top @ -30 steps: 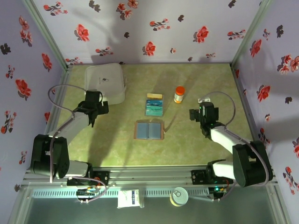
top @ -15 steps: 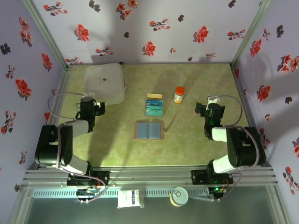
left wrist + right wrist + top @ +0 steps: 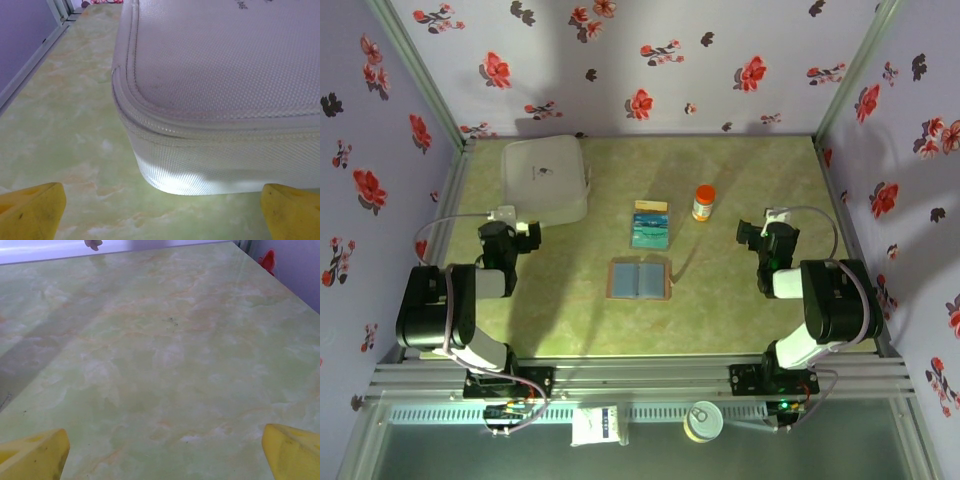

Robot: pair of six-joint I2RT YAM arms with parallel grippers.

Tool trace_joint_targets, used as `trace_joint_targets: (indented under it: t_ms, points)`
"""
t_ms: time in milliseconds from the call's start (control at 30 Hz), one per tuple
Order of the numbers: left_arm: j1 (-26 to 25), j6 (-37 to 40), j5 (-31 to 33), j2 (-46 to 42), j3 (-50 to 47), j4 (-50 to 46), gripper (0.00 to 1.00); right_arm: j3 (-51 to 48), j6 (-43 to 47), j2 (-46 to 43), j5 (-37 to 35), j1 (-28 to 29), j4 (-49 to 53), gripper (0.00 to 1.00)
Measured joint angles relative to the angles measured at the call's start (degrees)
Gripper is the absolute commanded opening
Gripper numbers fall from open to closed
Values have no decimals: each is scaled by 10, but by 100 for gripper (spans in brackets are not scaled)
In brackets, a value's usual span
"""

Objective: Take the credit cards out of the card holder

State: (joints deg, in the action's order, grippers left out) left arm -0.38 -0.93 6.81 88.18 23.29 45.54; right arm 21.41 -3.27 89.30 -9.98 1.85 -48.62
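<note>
The card holder (image 3: 640, 279) lies open and flat at the table's middle, blue-grey inside with a brown rim. Just beyond it the credit cards (image 3: 651, 226) lie in a small teal and blue pile on the table, with a tan strip at the far end. My left gripper (image 3: 509, 233) sits low at the left, well apart from both, and is open; its yellow fingertips (image 3: 30, 210) stand wide before a corner of the white box. My right gripper (image 3: 766, 235) rests at the right, also open, its fingertips (image 3: 35, 455) spread over bare table.
A white square box (image 3: 545, 178) stands at the back left; its corner (image 3: 165, 170) is close in front of my left gripper. A small bottle with an orange lid (image 3: 703, 203) stands right of the cards. Flowered walls enclose the table.
Both arms have shifted a little and turned their grippers. The holder and the cards have not moved. Both grippers stayed open.
</note>
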Motion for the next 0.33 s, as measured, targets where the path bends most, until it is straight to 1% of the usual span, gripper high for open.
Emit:
trace_joint_targets:
  t_ms: [200, 333]
  points:
    - [0, 0, 0, 0, 0, 23, 100, 1, 0, 0, 5, 0, 0, 99]
    - [0, 0, 0, 0, 0, 27, 100, 7, -3, 0, 22, -10, 2, 99]
